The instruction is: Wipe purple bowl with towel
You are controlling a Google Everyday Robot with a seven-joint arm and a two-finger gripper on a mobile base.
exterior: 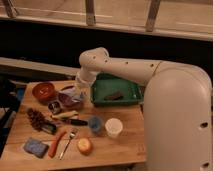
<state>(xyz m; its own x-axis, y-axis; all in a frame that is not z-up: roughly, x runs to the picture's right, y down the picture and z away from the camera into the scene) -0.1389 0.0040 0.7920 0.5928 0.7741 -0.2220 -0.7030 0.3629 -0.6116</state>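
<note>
Obs: arm bent down over the left-rear part of the wooden table (125,146), with the gripper (76,89) well above the purple bowl (65,102), toward the bowl's right rim. The wrist hides the gripper's end, so I cannot tell whether it is clamped on anything. A pale patch sits at the tool end, over the bowl's mouth. It is the towel (73,95). Judgement: the steep downward pose fits the task, since wiping needs cloth pressed into the bowl's hollow from above. Reaching in from the right also keeps the arm clear of the red bowl (44,91), which stands just beside the purple one on its left. The green tray (131,86) lies close on the right, under the forearm. Purple bowl: small, round, upright, dull violet with a darker interior. Its rear and middle are partly covered by the towel, and its contents or cleanliness are not readable. Still moving left high above the bowl, not yet wiping.
</note>
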